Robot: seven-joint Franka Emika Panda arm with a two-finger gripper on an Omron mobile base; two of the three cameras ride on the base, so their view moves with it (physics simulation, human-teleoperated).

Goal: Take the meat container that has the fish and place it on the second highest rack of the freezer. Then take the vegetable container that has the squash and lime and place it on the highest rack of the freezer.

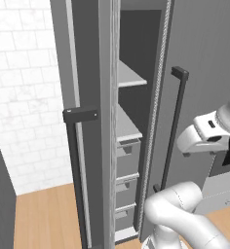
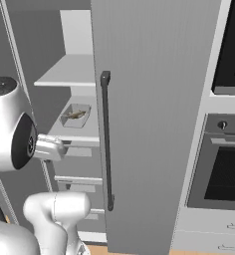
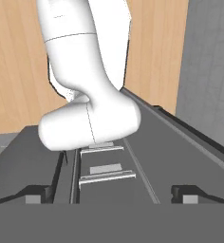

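The tall grey freezer (image 1: 136,121) stands with its left door swung open; in the left base view it is seen almost edge-on, through a narrow gap between two door panels, while the right base view looks in past the broad, flat right door (image 2: 154,124) and shows more of the interior. That door is smooth matte grey with a long dark vertical bar handle (image 2: 106,139). The left base view alone gives the left door (image 1: 85,121) with its own dark handle and the white tiled wall (image 1: 24,97) beyond it on the left. The right base view alone gives the black-fronted oven (image 2: 224,174) to the right of the freezer.

Inside, flat pale grey racks (image 2: 64,74) sit one above another, with grey drawers (image 1: 127,160) stacked below them. On the second rack down lies the meat container (image 2: 75,115), a shallow clear rectangular tray with a small brownish fish lying in it, near the rack's front edge; from the left base view it is hidden.

The hand view looks down along the dark freezer frame at the drawers and floor. The gripper (image 3: 111,192) has its two small dark fingers spread wide apart, with nothing between them
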